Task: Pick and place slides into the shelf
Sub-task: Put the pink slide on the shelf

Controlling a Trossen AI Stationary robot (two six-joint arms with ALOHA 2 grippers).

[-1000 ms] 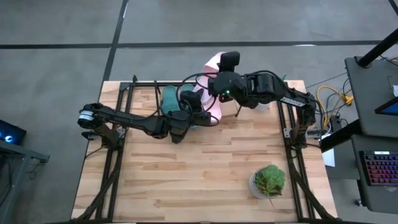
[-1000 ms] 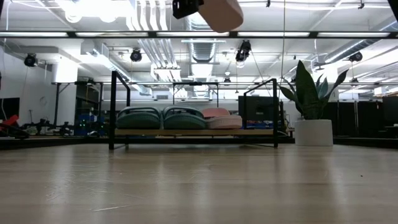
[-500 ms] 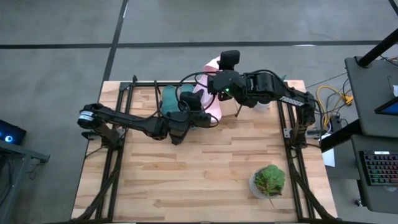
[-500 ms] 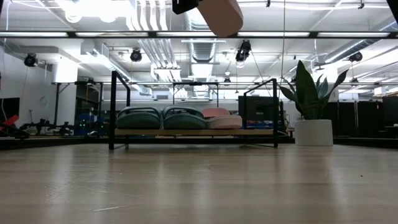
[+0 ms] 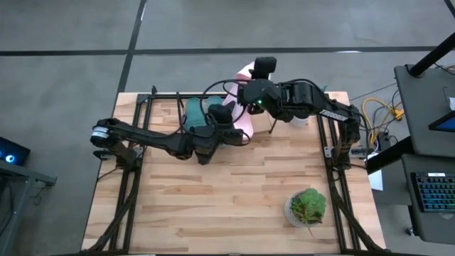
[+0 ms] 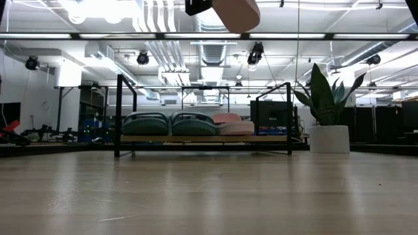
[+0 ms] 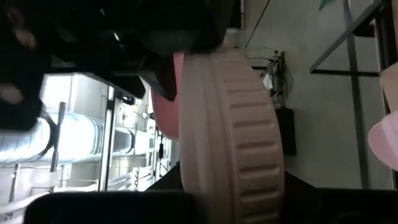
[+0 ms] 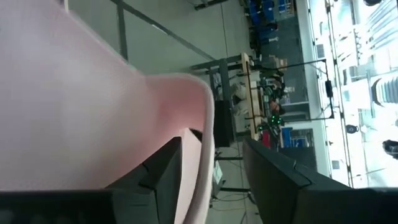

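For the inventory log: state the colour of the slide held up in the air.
Pale pink. The raised slide shows best in the left wrist view, with its ribbed sole edge.

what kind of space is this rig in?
Probably an industrial lab or workshop hall, not a home: exposed ceiling ducts and track lights, a bare grey concrete floor around the wooden table, and a desk with a backlit keyboard beside it.

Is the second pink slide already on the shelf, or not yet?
Not yet. The pink slide hangs high above the shelf, where two green slides and one pink one lie.
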